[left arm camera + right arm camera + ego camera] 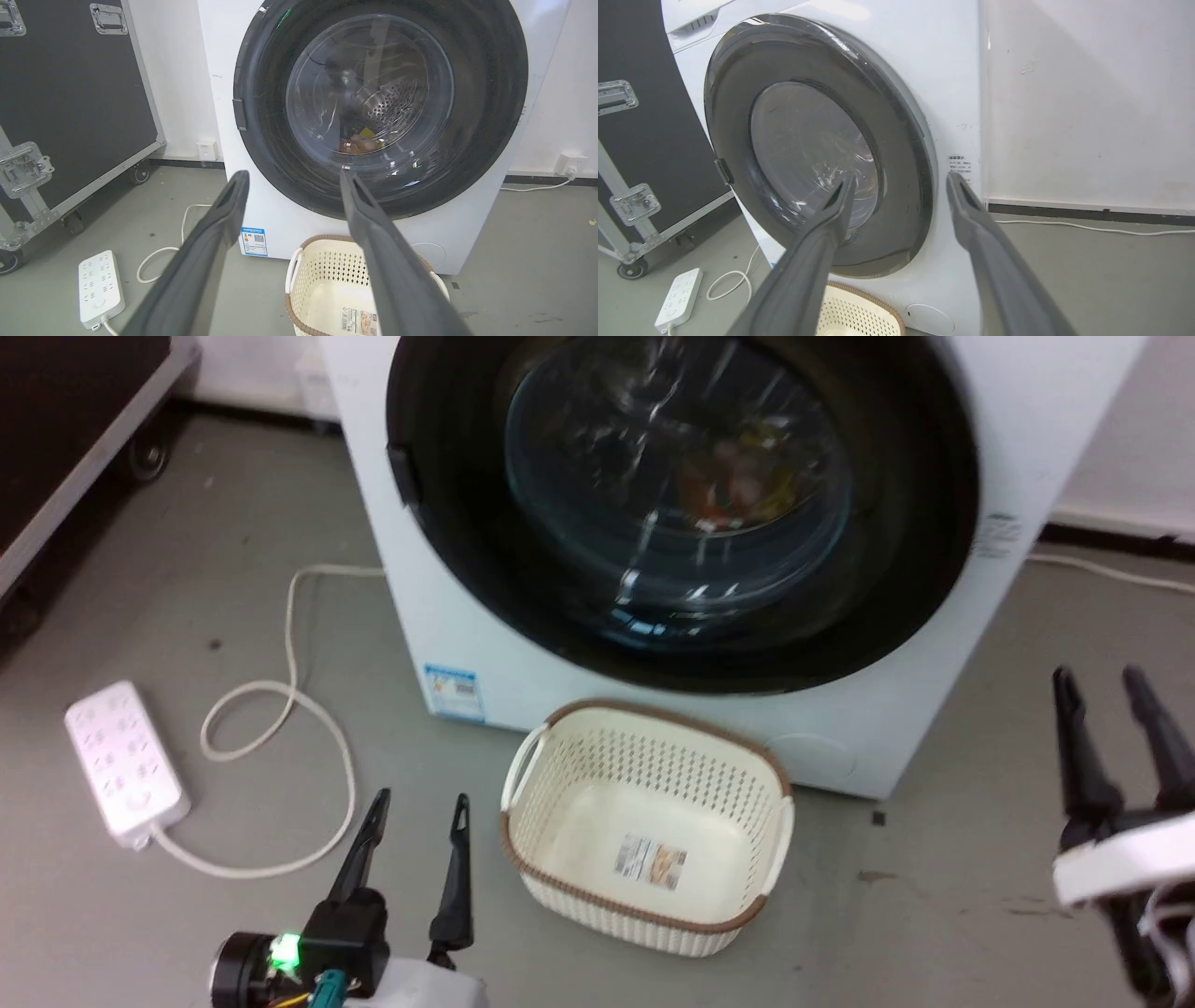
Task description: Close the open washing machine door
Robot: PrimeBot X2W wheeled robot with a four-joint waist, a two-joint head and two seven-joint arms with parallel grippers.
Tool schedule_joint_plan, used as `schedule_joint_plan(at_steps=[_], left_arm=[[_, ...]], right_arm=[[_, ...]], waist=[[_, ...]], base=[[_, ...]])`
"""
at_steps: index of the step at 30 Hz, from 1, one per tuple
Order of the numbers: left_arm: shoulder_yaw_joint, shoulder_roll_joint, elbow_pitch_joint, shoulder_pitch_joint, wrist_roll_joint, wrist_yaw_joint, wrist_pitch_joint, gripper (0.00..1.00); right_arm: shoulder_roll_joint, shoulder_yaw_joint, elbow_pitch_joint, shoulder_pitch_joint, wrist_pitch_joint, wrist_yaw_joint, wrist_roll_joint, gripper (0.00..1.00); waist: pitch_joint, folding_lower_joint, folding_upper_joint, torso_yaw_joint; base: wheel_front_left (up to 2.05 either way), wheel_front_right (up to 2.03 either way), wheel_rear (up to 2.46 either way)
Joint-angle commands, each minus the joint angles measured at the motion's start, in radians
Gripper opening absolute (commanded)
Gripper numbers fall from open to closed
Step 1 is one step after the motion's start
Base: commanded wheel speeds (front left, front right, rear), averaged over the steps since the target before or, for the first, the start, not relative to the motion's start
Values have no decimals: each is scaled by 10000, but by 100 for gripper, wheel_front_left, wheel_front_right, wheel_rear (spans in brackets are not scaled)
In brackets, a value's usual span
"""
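Spread and empty, right gripper [1097, 672] and left gripper [421, 796] hang clear of the flush-lying washing machine door [681, 504].

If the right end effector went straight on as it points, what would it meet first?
Most likely the washing machine door, at its dark rim's right side; the open right end effector aims there with nothing between. Depth is unclear.

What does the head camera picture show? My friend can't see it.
A white washer stands on a grey floor, its round black door looking shut. A cream basket sits in front of it, and a power strip lies to the left. The robot's left hand and right hand are open at the bottom corners.
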Motion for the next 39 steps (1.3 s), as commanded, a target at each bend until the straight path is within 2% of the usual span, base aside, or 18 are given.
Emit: schedule_joint_plan(at_steps=[1,6,10,13,19,28,36,37,39], left_arm=[[80,68,13,172,-91,-75,-44,100],[203,150,121,356,-132,-292,-44,100],[173,137,309,390,-108,-418,-44,100],[186,95,397,380,-94,-452,-44,100],[297,7,649,390,-270,-539,-44,100],[221,89,1566,37,-582,-900,263,100],[315,223,1585,-158,-698,-865,321,100],[310,174,1594,-66,-618,-886,356,0],[318,158,1602,-62,-609,-889,362,0]], right_arm=[[388,-228,-399,469,-42,-6,-307,100],[1675,-1013,-1596,1871,-43,-6,-1343,100],[2371,-1364,-2149,2732,-44,-6,-2134,100],[2659,-1467,-2386,3230,-44,-6,-2486,100],[2848,-1326,-2406,3742,-44,-6,-2867,100],[2956,-1201,-1934,3995,90,-6,-3294,100],[2994,-1239,-1869,3931,62,-6,-3301,100],[2936,-1236,-1889,3864,103,0,-3249,0],[2934,-1230,-1892,3856,107,0,-3249,0]], waist=[[-453,3,0,-439],[-596,3,0,-594],[-647,3,0,-650],[-695,3,0,-681],[-743,3,0,-714],[-794,3,0,-733],[-795,3,0,-761],[-795,3,0,-761],[-794,5,0,-763]], base=[[0,0,0],[0,0,0],[0,0,0],[0,0,0],[0,0,0],[0,0,0],[0,0,0],[0,0,0],[0,0,0]])
